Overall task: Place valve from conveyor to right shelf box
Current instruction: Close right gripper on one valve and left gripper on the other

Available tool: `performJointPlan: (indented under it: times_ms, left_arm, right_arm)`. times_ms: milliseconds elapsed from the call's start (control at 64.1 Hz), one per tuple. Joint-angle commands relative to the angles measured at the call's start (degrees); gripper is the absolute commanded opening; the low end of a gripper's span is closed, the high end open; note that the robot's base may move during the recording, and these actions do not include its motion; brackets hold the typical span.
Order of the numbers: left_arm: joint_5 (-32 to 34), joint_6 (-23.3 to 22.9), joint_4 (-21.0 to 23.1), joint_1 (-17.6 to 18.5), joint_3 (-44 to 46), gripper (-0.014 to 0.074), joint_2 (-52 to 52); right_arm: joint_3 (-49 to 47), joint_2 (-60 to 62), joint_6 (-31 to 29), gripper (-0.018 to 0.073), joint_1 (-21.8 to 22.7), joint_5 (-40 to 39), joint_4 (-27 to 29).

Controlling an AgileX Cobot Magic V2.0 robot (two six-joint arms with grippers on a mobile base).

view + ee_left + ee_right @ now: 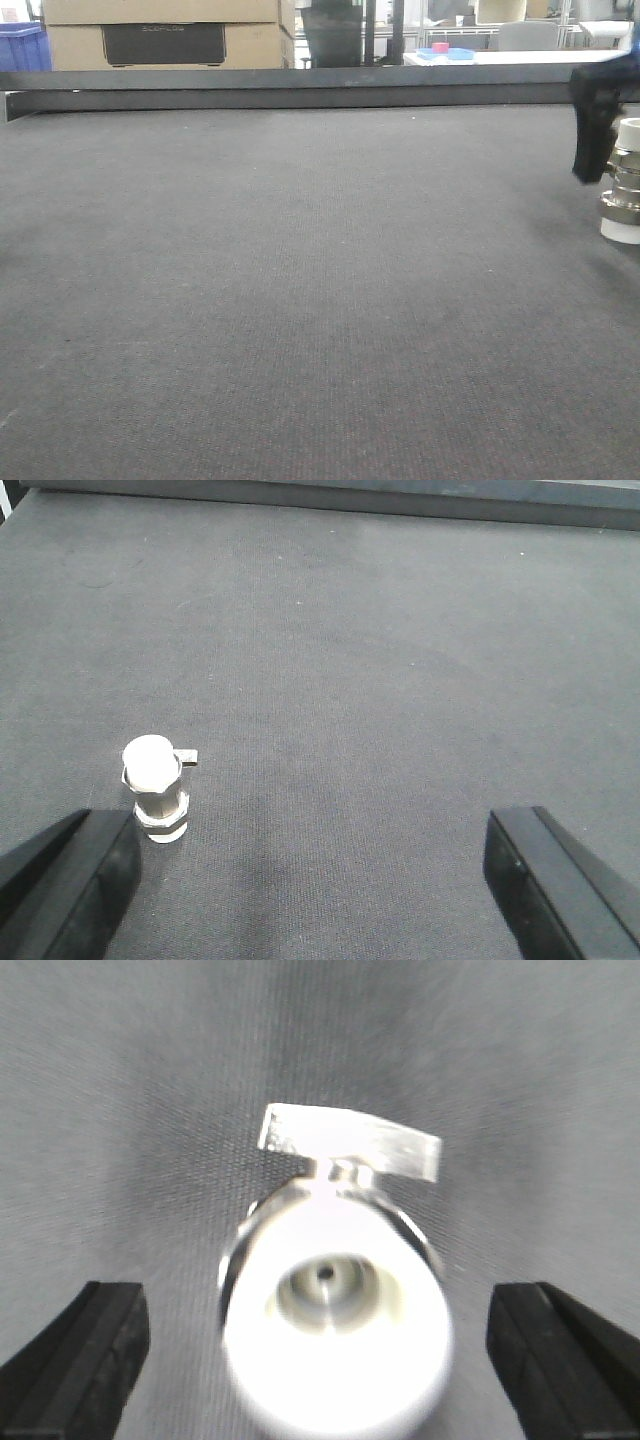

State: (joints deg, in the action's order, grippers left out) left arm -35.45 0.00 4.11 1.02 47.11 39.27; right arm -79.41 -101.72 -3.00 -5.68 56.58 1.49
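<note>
My right gripper (318,1360) is spread wide, with the valve (335,1300) upright dead centre between the fingers, on the conveyor (110,1080) belt. I'd drop straight down and squeeze evenly so it doesn't tip. Farther off, my left gripper (310,890) gapes wide too.

Beyond the far edge of the worktop (300,290), cardboard boxes (165,30) are stacked toward the left corner beside a blue crate (22,48); toward the right corner a white table (525,58) is seen, bearing a blue tray (462,54).
</note>
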Motion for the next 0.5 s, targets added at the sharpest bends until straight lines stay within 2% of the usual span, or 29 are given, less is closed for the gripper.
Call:
performJointPlan:
  times_ms: [0,94,156,328,484]
  left_arm:
    - [0.3,-0.3,0.4,0.4,0.5,0.0601,0.0]
    - [0.3,-0.3,0.4,0.4,0.5,0.0601,0.0]
    - [0.3,-0.3,0.4,0.4,0.5,0.0601,0.0]
    - [0.1,-0.3,0.6,0.4,0.6,0.0601,0.0]
    - [-4.7,-0.5,0.6,0.2,3.8,0.0601,1.8]
  right_arm:
    - [-0.6,-0.8,-0.2,0.0563,-0.1,-1.8,-0.9]
    - [-0.5,-1.1,-0.9,0.0474,-0.1,-2.5,-0.9]
    - [-0.5,-1.1,-0.9,0.0340,-0.1,-3.0,-1.5]
    - [-0.5,-0.6,-0.9,-0.0174,-0.1,-3.4,-2.2]
    - [-0.2,2.6,-0.9,-0.0158,-0.1,-3.9,-2.2]
